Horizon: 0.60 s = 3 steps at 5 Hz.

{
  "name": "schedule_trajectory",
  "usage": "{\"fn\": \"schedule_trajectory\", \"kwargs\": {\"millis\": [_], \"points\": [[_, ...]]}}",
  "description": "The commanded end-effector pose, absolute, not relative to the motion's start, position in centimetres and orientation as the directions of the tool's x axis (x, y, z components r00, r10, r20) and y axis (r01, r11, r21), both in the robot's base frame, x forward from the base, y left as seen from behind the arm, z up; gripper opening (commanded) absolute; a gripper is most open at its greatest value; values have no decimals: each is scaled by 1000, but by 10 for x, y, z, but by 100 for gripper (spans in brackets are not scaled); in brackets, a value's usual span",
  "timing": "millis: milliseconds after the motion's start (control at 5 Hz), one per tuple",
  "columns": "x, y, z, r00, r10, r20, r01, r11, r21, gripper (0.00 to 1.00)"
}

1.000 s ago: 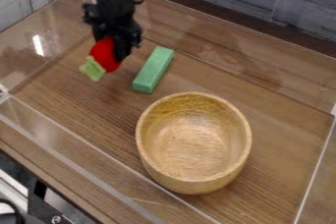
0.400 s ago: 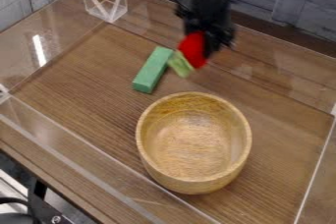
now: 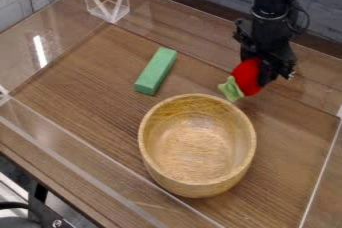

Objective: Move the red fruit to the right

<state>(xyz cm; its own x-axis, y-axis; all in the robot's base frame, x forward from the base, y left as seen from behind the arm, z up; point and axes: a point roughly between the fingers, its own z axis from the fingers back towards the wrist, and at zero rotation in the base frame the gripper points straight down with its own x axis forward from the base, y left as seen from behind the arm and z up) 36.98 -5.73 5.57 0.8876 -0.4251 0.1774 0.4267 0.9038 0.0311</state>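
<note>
Over at the far left of the wooden table, a clear angular object (image 3: 104, 5) is standing near the back edge. Below it, the long left side of the tabletop (image 3: 67, 102) is lying bare, with a broad stretch of open wood running down toward the near left corner, where black cabling (image 3: 24, 215) is curling at the edge.

Coming right, the green block (image 3: 156, 70) is lying flat and slanted, bare wood around it, its lower end pointing down and to the left. Just beyond it the wooden bowl (image 3: 197, 144) is taking up a big share of the near middle, its rim rounding close to the table's front edge.

Up behind the bowl's right side, the gripper (image 3: 246, 62) is reaching down from the back, its jaws closed on the red strawberry (image 3: 247, 75). The fruit is hanging tilted between the fingers, its light green leafy end pointing down and left, close to the bowl's upper right rim. I can't tell whether it is touching the wood.

Farther right, open tabletop is running to the right-hand edge and down beside the bowl.
</note>
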Motion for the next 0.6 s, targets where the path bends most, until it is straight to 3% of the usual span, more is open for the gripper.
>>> {"fn": "schedule_trajectory", "kwargs": {"millis": [0,400], "points": [[375,-51,68,871,-436,226,438,898,46,0],[372,-42,66,878,-426,221,428,903,41,0]]}}
